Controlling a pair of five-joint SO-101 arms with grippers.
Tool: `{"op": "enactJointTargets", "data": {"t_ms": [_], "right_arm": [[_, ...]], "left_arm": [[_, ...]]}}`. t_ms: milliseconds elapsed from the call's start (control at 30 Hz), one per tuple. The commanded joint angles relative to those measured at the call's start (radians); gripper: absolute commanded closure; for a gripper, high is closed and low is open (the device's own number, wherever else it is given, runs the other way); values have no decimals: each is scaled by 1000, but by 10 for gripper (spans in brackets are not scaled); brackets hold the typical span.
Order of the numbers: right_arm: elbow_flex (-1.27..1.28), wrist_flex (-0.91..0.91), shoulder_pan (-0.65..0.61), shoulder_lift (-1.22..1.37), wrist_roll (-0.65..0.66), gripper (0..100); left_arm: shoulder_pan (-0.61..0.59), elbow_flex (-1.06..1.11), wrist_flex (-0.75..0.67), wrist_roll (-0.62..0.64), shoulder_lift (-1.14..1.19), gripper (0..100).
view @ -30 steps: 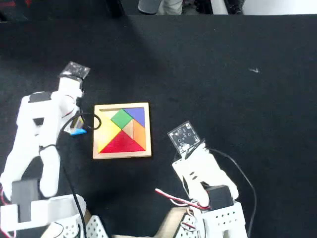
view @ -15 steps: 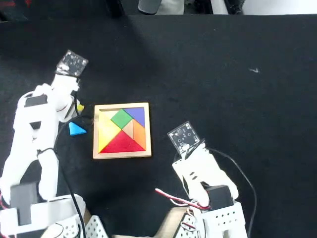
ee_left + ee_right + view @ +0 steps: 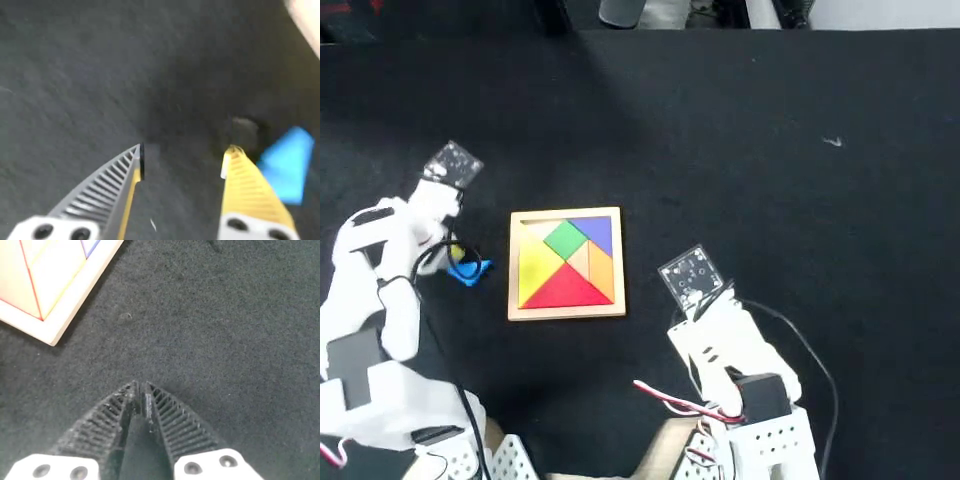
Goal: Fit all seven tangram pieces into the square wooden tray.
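Over the last second your left arm has drawn back from the wooden tray (image 3: 566, 313) toward its own base. The blue triangle (image 3: 471, 269) has barely shifted and lies on the black cloth (image 3: 770, 180) just beside the tray's left edge, not in it.

The left gripper (image 3: 182, 159) has its fingers spread wide with nothing between them. In the left wrist view the triangle sits outside the yellow finger (image 3: 245, 180), so closing now would probably miss it.

The other six pieces look seated. The pale patch in the tray's top-left corner, next to the green piece (hard to be sure from above), is likely the open slot.

Your right gripper (image 3: 140, 396) rests over the cloth near a tray corner, fingers pressed together on nothing.
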Motion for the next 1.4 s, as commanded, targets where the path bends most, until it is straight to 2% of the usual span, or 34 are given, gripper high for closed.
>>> {"op": "enactJointTargets", "data": {"t_ms": [0,167,233,300,367,500,567,700,867,1267,1367], "right_arm": [[-4,5,12,-93,5,977],[-4,5,12,-93,5,977],[-4,5,12,-93,5,977],[-4,5,12,-93,5,977],[-4,5,12,-93,5,977],[-4,5,12,-93,5,977],[-4,5,12,-93,5,977],[-4,15,12,-93,5,977],[-4,18,12,-93,64,979],[-4,18,12,-93,66,980],[-4,18,12,-93,66,980]], "left_arm": [[1,33,169,-72,-135,733],[1,105,201,-80,-364,733],[38,140,252,-58,-437,730],[90,163,310,25,-479,729],[148,165,358,158,-482,728],[182,165,310,442,-482,727],[173,165,293,491,-474,717],[153,163,287,514,-399,678],[128,93,288,517,-238,675],[111,-90,290,514,38,679],[113,-111,296,453,58,680]]}}
